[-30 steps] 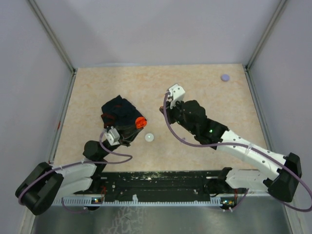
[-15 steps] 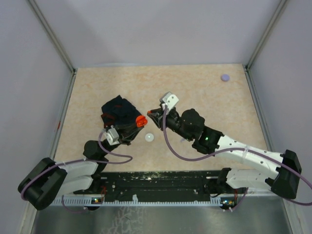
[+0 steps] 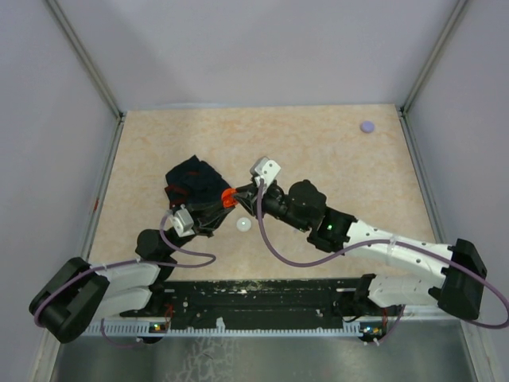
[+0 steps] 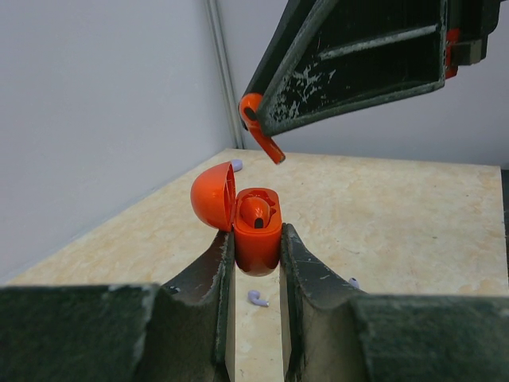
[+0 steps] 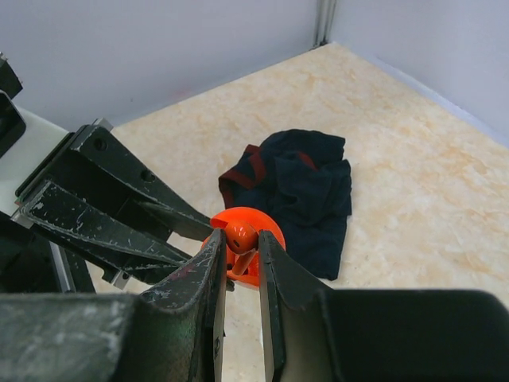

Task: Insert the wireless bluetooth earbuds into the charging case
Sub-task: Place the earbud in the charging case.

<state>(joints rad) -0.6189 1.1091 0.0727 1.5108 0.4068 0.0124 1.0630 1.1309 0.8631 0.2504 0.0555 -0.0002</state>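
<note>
Gripping open orange case [image 4: 256,231] with left pincer [image 4: 255,243], mid-frame; pinching orange earbud [image 4: 261,135] with right pincer [image 5: 238,245], just above case, beside dark cloth [image 3: 191,181].

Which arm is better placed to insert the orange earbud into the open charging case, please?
The right. Its gripper is shut on the orange earbud, close above the open charging case. The left gripper is occupied, shut on that case and holding it upright.
</note>
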